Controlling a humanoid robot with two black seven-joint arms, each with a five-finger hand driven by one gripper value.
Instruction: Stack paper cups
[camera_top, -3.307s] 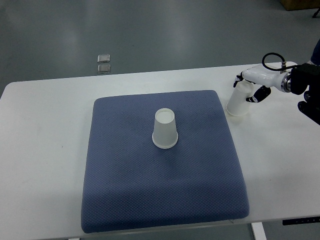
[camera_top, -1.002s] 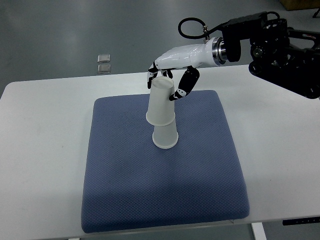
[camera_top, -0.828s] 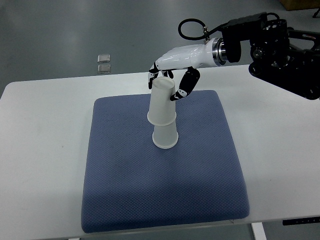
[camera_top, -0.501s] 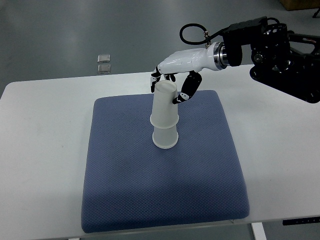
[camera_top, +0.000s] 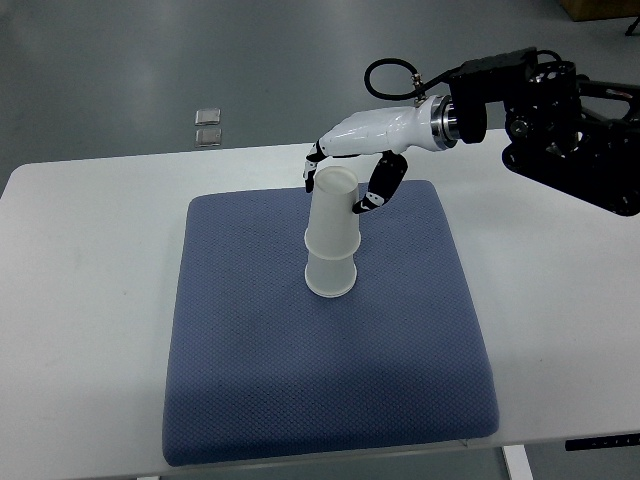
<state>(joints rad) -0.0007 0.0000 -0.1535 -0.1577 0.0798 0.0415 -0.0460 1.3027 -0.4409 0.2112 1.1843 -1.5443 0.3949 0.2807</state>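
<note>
Right robot hand (camera_top: 345, 170) around upper cup (camera_top: 334, 211)

White robot hand (camera_top: 345, 170) with black finger joints, silver wrist ring, looped black cable, bulky black arm.

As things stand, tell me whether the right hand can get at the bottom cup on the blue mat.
Probably not directly. The right hand is shut on the upper paper cup, which sits over the bottom paper cup and covers its top. Only the bottom cup's lower wall shows free, above the blue mat.
</note>
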